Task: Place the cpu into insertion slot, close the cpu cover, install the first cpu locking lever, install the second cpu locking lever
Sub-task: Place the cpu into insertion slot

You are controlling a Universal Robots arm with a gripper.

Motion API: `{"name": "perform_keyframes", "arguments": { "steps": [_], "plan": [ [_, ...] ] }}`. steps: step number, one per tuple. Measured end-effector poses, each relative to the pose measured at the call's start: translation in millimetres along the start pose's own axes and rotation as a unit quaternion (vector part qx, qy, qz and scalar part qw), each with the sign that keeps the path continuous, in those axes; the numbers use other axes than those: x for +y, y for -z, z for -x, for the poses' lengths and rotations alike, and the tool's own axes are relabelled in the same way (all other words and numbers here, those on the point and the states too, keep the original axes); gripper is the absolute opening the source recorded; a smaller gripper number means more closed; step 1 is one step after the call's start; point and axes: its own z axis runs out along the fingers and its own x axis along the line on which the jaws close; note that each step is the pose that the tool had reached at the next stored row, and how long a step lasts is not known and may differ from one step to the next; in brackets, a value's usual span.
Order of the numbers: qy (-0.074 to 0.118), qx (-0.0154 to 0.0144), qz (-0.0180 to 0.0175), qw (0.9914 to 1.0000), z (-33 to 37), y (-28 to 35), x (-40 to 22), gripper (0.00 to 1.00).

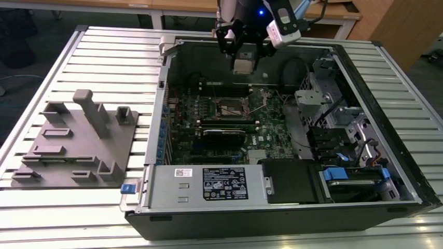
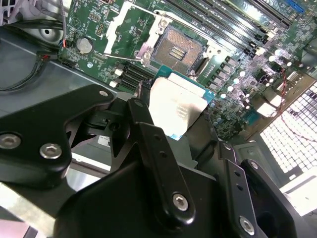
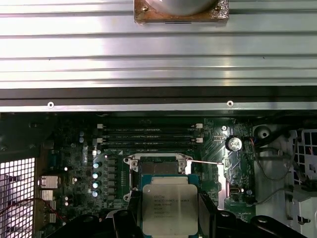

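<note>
Black gripper (image 2: 178,116) w/ angular matte linkage bars (image 2: 153,148), silver hex screws (image 2: 179,200) at pivots. Arm wrist (image 1: 239,28) black w/ white module (image 1: 284,27), blue LED (image 1: 262,11).

Tool (image 1: 244,61) over motherboard (image 1: 229,122), apparently holding cpu (image 1: 244,67)

Silvery cpu (image 2: 178,106) hangs above the uncovered insertion slot (image 2: 179,48)

The arm (image 1: 237,11) is reaching down from the far side of the scene, and its wrist is pointing downward. The gripper (image 1: 244,58) is hanging in the air. In the second wrist view its black fingers (image 2: 153,148) are standing at two opposite sides of the cpu (image 2: 178,109) and are pressing on its edges, so they are holding the chip between them.
</note>
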Motion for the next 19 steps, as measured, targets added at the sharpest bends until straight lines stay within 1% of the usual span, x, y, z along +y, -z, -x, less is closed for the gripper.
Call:
{"name": "perform_keyframes", "arguments": {
  "steps": [8,11,17,19],
  "plan": [
    [0.000,0.0001,-0.0002,1.00000,0.0,-0.5,-0.1,0.54],
    [0.000,0.0001,-0.0001,1.00000,0.0,-1.9,-0.2,0.54],
    [0.000,0.0000,-0.0001,1.00000,0.0,-2.3,-0.2,0.54],
    [0.000,0.0000,0.0000,1.00000,0.0,-3.7,-0.4,0.54]
  ]
}}
